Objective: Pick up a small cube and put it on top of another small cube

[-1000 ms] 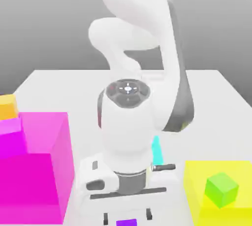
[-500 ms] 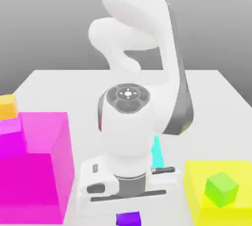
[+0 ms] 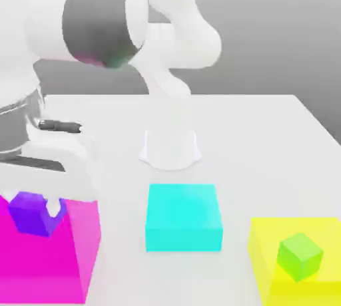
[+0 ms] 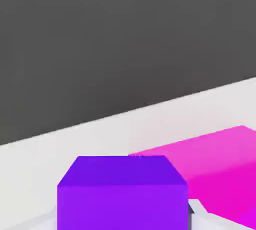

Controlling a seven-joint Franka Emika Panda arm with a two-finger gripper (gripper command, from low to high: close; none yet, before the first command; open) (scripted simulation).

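Note:
The small purple cube (image 3: 30,219) hangs between the white fingers (image 3: 54,206) of my gripper (image 3: 32,207), which is shut on it. It is held just above the top of the big magenta block (image 3: 73,251) at the exterior view's left. In the hand view the purple cube (image 4: 122,194) sits close between the jaws, with the magenta block (image 4: 210,164) behind it. A small green cube (image 3: 300,256) rests on the big yellow block (image 3: 266,245) at the exterior view's right.
A big cyan block (image 3: 184,217) stands in the middle of the white table (image 3: 266,145). The arm's white base (image 3: 170,148) stands behind it. The arm's bulk covers the table's far left corner.
The jaws closed on the purple cube at the table's front. The arm then swung to the exterior view's left and carried the cube over the magenta block, uncovering the cyan block.

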